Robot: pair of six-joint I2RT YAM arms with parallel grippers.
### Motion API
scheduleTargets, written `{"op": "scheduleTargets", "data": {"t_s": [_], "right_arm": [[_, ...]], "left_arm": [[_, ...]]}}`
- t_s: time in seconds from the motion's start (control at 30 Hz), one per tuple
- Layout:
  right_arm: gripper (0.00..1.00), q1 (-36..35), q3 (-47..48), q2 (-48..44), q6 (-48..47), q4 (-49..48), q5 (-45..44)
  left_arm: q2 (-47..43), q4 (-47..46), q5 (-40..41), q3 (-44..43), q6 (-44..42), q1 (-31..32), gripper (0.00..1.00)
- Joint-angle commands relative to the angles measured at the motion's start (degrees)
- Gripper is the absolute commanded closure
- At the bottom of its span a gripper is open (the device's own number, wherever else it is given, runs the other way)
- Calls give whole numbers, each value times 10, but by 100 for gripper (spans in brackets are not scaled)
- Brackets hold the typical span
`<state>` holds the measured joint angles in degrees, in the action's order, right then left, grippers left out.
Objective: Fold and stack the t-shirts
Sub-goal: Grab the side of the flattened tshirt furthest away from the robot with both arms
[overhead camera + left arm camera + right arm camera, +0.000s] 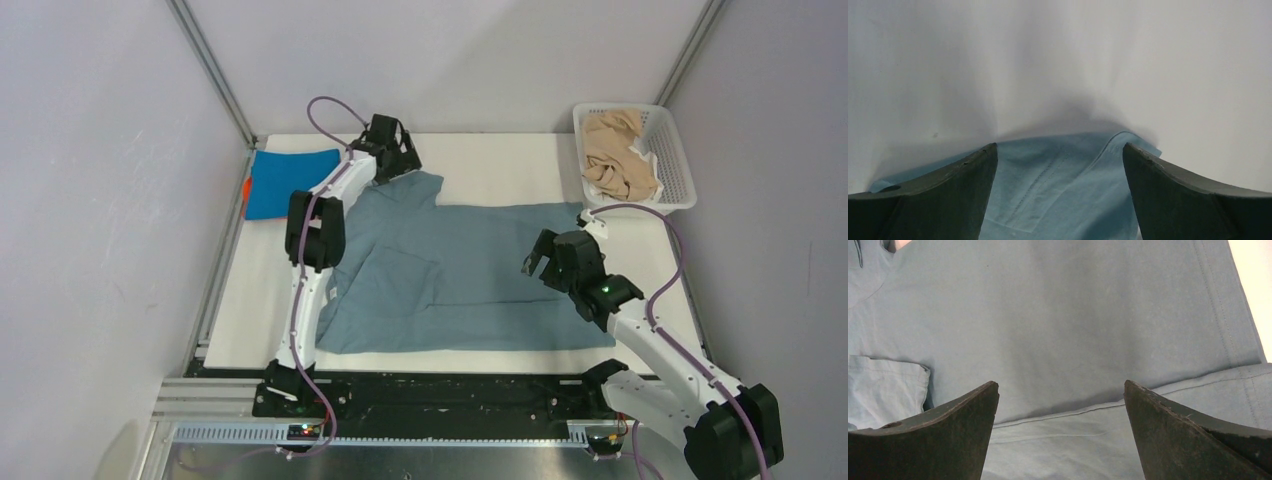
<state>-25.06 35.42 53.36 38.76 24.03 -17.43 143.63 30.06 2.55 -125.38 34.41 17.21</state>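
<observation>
A large grey-blue t-shirt [450, 275] lies spread over the white table. My left gripper [397, 150] hangs open over its far left sleeve [1063, 170], nothing between the fingers [948, 195]. Over the shirt's right half my right gripper [543, 262] is open too, just above a folded edge [1058, 412]. A folded bright blue t-shirt [290, 182] rests at the far left, with an orange one [245, 190] peeking from under its left edge. Beige t-shirts [617, 155] sit crumpled in the basket.
A white lattice basket [675, 160] stands at the far right corner. Metal frame posts [215, 75] and grey walls close in the table on the left, right and back. The arm bases [300, 385] sit on the near rail.
</observation>
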Motion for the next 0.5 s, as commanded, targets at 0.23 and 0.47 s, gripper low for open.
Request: {"op": "scheduleTargets", "data": {"t_s": [0.23, 0.47], "right_arm": [[0, 7, -4, -19, -4, -10, 1], [0, 10, -9, -22, 0, -9, 1]], "left_arm": [[-24, 1, -38, 40, 29, 1, 8], [-60, 51, 34, 83, -8, 12, 20]]}}
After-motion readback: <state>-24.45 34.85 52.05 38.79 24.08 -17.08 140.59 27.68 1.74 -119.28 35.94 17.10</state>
